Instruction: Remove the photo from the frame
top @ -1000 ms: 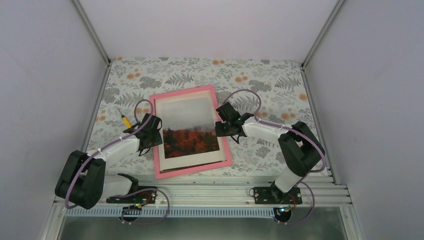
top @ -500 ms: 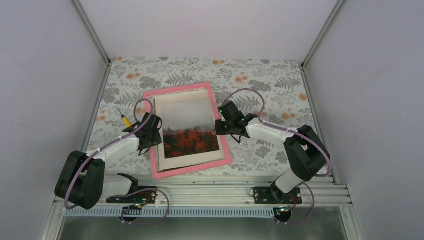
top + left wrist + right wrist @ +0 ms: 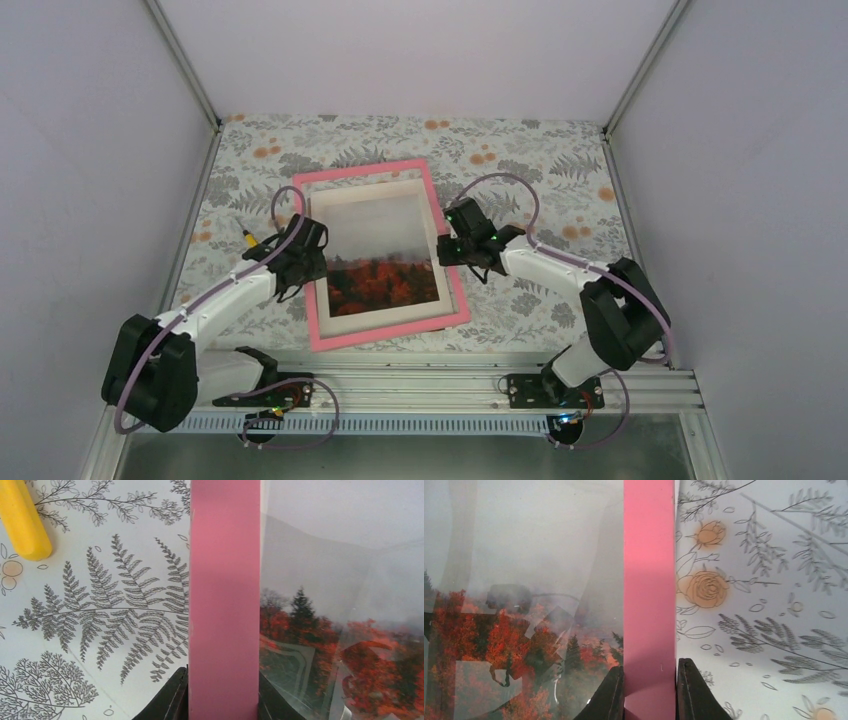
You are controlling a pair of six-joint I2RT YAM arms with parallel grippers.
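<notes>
While both pincers [image 3: 223,700] [image 3: 650,692] clamp the frame [image 3: 380,170], the photo lies on the table beneath it.

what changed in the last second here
The left gripper closed onto the left rail of the pink frame, and the frame shifted slightly toward the far side. The right gripper kept its grip on the right rail; the photo stays on the table.

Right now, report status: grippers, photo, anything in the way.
Left gripper shut on pink frame, left rail; right gripper shut on right rail. Photo out of frame, on table beneath it. Yellow pen beside frame, apart.
</notes>
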